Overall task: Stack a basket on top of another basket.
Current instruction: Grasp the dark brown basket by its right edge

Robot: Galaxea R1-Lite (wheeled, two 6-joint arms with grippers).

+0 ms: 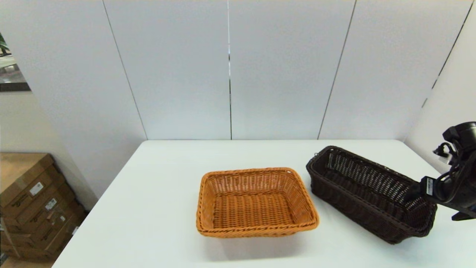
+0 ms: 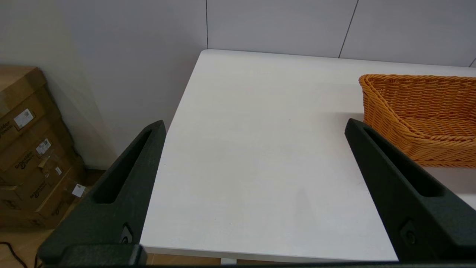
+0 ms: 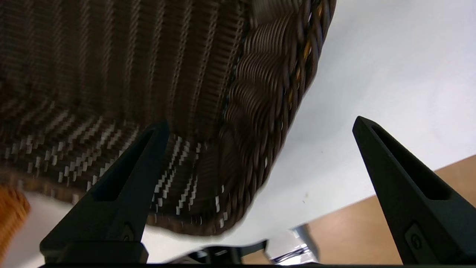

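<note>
A white table (image 1: 156, 208) stands in front of grey wall panels, and brown cardboard boxes (image 1: 33, 204) sit on the floor off its left side. The orange basket (image 1: 256, 203) rests flat near the middle of the table. The dark brown basket (image 1: 368, 193) sits on the table to its right, close but not touching, turned at a slant so one short end points toward the robot's right.

The right gripper (image 3: 260, 123) is at that near short end (the end closest to the table's right edge). Its two black fingers (image 3: 122, 193) are spread wide. In the right wrist view one finger lies over the inside of the dark basket and the other is out past the rim, over bare table, so the braided rim sits between them. They are not squeezing it.

The left gripper (image 2: 254, 124) is held in front of the table's near edge, facing its bare left part, wide open and holding nothing, with the orange basket off to one side.
</note>
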